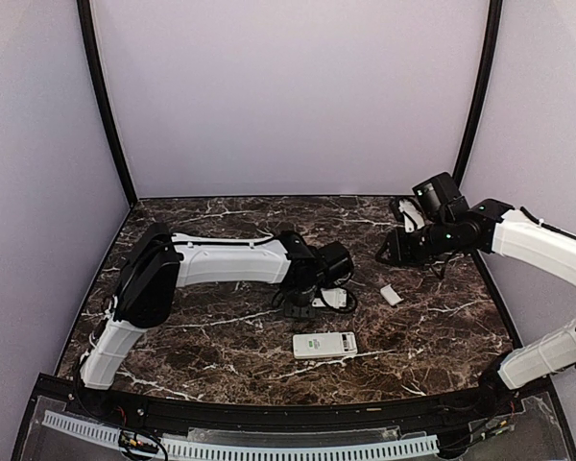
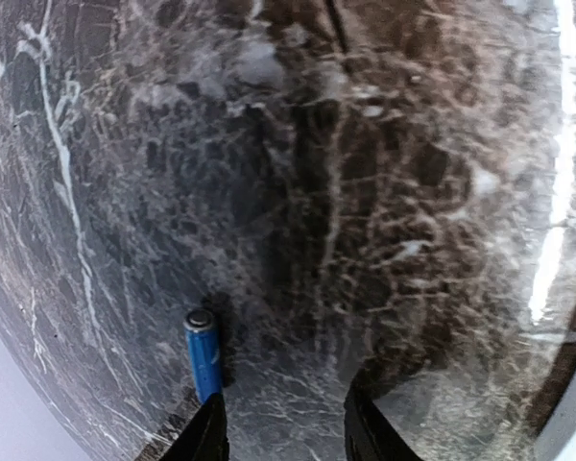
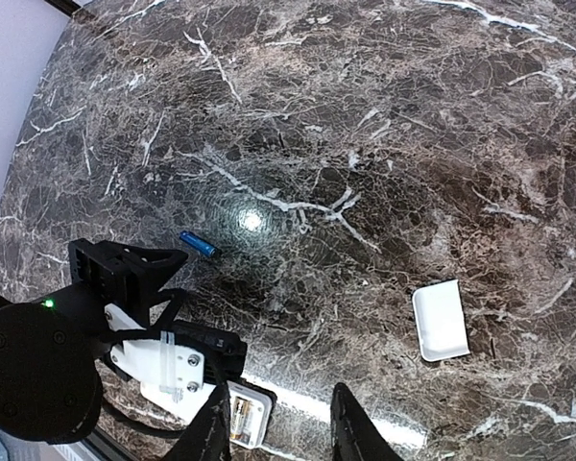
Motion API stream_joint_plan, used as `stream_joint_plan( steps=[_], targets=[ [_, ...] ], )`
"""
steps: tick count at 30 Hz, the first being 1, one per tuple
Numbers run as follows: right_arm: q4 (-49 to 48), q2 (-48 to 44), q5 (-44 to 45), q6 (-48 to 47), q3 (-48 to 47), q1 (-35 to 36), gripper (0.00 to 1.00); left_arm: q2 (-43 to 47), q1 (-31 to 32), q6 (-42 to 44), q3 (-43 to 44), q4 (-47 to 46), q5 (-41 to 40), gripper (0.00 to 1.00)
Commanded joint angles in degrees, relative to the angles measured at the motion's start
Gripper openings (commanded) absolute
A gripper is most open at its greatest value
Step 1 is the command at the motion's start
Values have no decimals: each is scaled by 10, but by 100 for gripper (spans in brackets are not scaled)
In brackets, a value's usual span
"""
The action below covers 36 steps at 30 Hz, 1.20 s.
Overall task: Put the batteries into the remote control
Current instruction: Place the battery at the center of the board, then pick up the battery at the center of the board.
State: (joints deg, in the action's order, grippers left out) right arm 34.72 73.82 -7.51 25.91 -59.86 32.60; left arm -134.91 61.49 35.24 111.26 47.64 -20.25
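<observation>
Step in hand, as judged: fetching a battery. Left claw point(image 2: 286, 437) part open, empty; blue battery point(image 2: 202, 355) lies just outside one finger. Right claw point(image 3: 274, 432) part open, empty. Remote control point(image 1: 324, 345) lies mid surface point(image 1: 221, 351), towards near edge. Next: straddle the battery, close.

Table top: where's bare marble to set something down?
Bare: the far strip of table between back wall and left arm; the near-right patch between the remote control and the right arm's base. Crowded: the centre, around left gripper, remote and the small white cover.
</observation>
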Motion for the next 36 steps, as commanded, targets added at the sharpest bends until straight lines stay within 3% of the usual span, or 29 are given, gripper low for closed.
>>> stream_joint_plan(
  steps=[1,4,8,15,19,25,28,36],
  targets=[
    [-14,-9,-11,-1,6,-1,33,-14,7,-14,-6,89,114,42],
    [-22,-11,-31,-13,9,-1,34,7,5,-22,-4,75,130,44],
    [-41,4,-85,-63,0,-1,37,62,-12,-44,-14,9,153,57],
    [-28,83,-105,-170,-98,-1,40,187,-75,-133,-72,-99,173,65],
    [-26,159,-132,-198,-165,-1,41,292,-114,-211,-209,-202,189,70],
    [-2,295,-140,-252,-251,30,39,500,-192,-392,-477,-471,291,90],
    [26,357,-103,-307,-302,74,42,560,-212,-453,-564,-582,304,97],
    [78,497,-20,-382,-396,142,51,580,-233,-509,-617,-553,222,99]
  ],
)
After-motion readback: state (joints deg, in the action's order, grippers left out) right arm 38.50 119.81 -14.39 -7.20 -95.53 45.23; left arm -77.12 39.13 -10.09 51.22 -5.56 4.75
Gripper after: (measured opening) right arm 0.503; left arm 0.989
